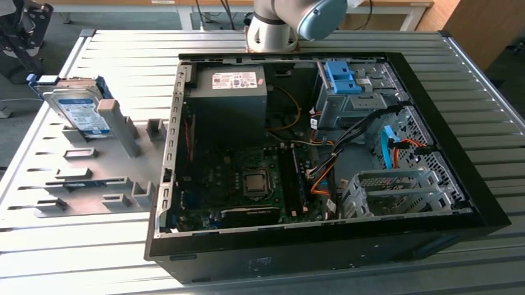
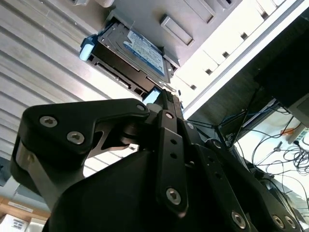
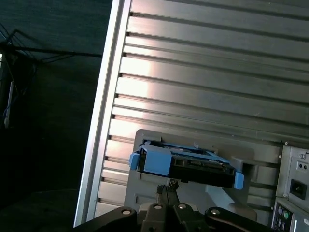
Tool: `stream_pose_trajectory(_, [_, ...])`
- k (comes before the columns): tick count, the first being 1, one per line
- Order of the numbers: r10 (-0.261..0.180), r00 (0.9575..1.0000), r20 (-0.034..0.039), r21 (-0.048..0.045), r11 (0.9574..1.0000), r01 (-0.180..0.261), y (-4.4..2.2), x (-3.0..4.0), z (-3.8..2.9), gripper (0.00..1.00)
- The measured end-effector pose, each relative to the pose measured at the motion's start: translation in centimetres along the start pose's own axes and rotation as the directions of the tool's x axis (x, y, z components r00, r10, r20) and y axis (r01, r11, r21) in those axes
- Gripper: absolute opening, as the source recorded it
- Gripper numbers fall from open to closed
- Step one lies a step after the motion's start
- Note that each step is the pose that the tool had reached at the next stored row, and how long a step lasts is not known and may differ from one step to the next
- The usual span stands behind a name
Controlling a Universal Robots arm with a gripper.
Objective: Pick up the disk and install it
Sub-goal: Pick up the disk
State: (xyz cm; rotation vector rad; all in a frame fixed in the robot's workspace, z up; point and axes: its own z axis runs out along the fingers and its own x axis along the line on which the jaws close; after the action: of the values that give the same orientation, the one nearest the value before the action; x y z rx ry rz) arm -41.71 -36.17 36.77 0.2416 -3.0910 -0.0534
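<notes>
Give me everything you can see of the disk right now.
The disk is a flat silver metal drive with a white-and-blue label on its face and blue plastic rails along its sides. It has black connectors on one edge. It stands on edge, tilted, in a grey holder on the table, at the exterior view's left and outside the case. Only the holder touches it. The gripper is shut, points toward it and holds nothing.

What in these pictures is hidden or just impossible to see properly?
Exterior view: the top edge cuts off most of the arm.
Exterior view: the grey holder hides the lower end of the disk.
Second wrist view: the gripper covers a corner of the disk, so contact is unclear.
</notes>
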Motion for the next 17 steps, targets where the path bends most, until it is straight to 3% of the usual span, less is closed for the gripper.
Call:
stream_pose_trajectory(7, [-0.056,0.9984,-0.0021,0.0021,0.9984,0.056,0.0,0.01,0.01,0.11])
stream_pose_trajectory(17, [-0.129,0.9916,-0.005,0.0047,0.9916,0.129,0.0,0.07,0.01,0.11])
